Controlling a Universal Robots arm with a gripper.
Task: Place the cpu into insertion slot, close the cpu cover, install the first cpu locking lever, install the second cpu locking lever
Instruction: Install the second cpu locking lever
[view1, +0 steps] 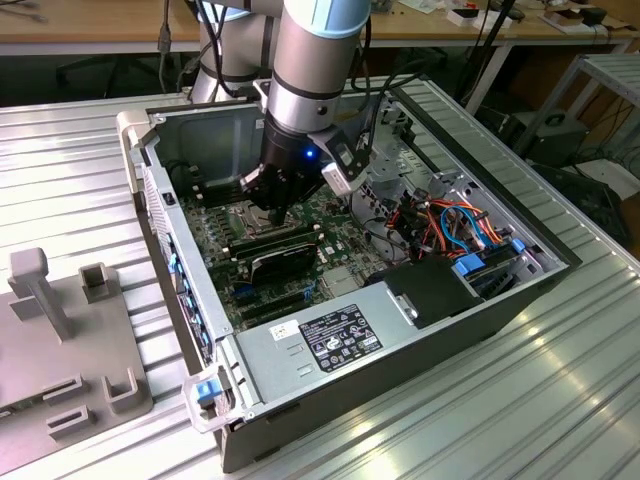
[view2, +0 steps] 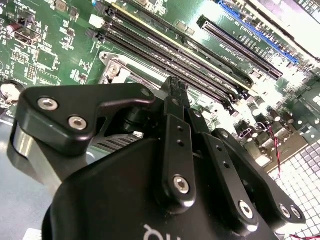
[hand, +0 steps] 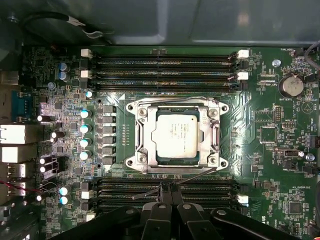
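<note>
Gripper (hand: 167, 192) jaws are seen pressed together, nothing clamped, just beside a thin locking lever (hand: 192, 175). Beyond, the cpu (hand: 176, 136) is seated in the insertion slot (hand: 141, 131), cpu cover (hand: 215, 135) closed. Lever judged stiff, springy, slippery; best taken at its end.

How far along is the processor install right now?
Done: the cpu sits in place with the cpu cover down around it. In hand: the shut claw is at a thin locking lever that slants loose beside the cover. Left: latching that lever; whether the opposite one is locked I cannot tell.
</note>
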